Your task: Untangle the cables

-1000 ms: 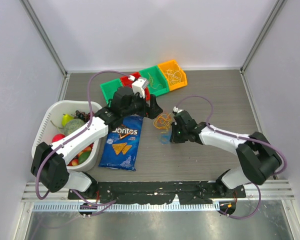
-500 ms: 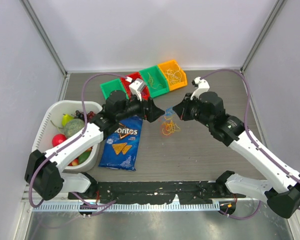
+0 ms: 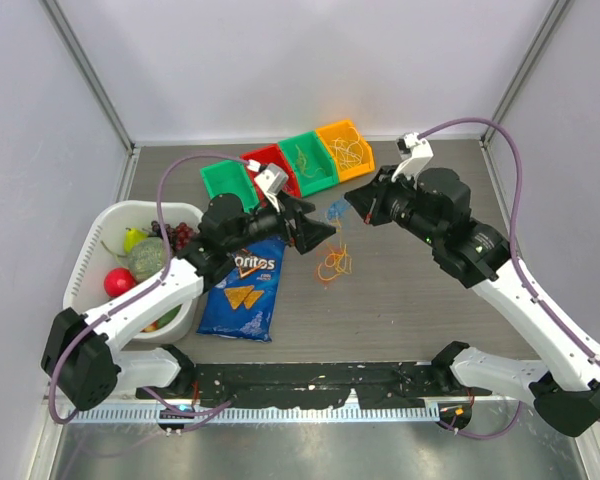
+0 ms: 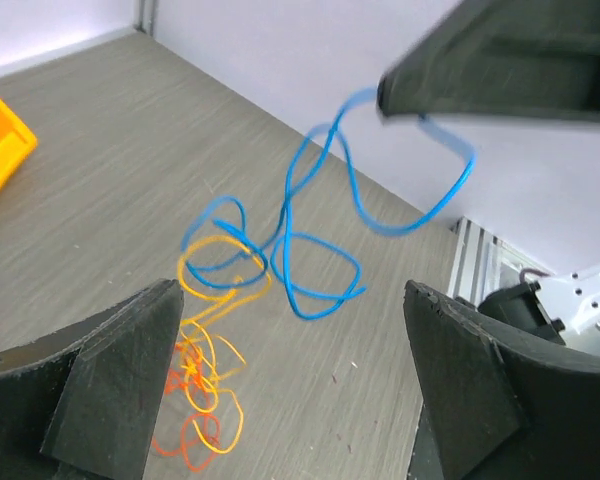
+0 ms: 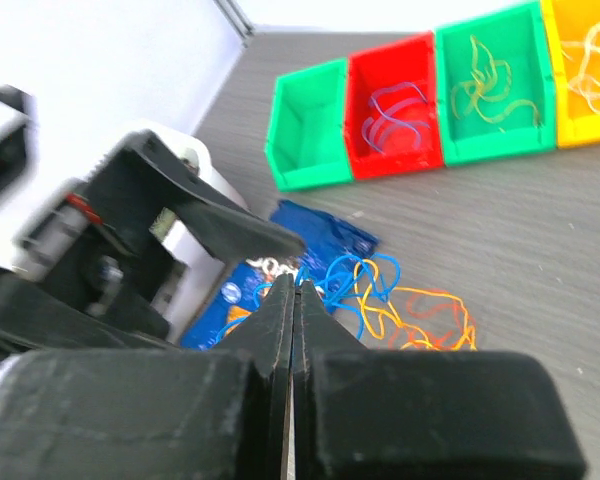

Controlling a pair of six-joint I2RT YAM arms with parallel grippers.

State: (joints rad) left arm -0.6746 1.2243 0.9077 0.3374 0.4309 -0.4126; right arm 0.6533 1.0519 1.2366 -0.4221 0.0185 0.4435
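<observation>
Though L end effector (image 3: 316,220) agape, R end effector (image 3: 353,201) clenched on 1 blue cable (image 4: 287,205)

Table (image 3: 405,310) matt grey wood-grain; bins (image 3: 228,182) glossy hard plastic; cables (image 3: 333,264) thin, smooth, plastic-coated; chip bag (image 3: 242,285) shiny foil; basket (image 3: 98,226) smooth white plastic.

Grey table (image 3: 410,310): four bins (image 3: 318,183) along its far edge, basket (image 3: 140,206) (white) at left edge, chip bag (image 3: 245,285) and cables (image 3: 333,262) mid-table.

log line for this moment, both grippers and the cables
left gripper: open, empty | right gripper: shut on blue cable, held above table | orange cable: on table | yellow cable: tangled with blue, partly lifted
</observation>
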